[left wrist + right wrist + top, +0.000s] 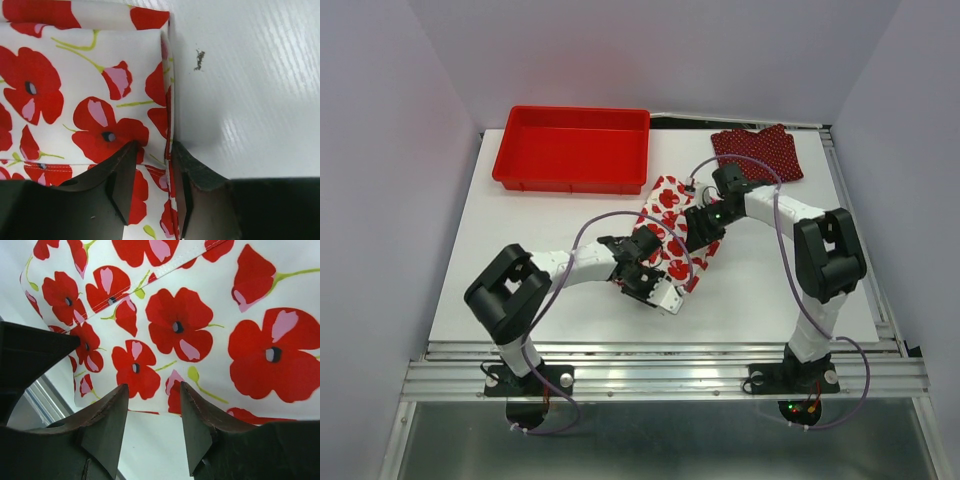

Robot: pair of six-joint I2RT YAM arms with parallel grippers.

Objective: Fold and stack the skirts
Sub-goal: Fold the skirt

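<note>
Lying beside red tray: flowered skirt

Robotics lab cell: white table, plain enclosure walls, aluminium mounting rail.

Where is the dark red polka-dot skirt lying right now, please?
In the top view the polka-dot skirt lies at the far right corner of the table, right of the red tray and beyond the flowered skirt.

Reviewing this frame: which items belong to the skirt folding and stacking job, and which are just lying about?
Belongs to the job:
white floral skirt
dark red polka-dot skirt

Just lying about:
red plastic tray
small dark speck
</note>
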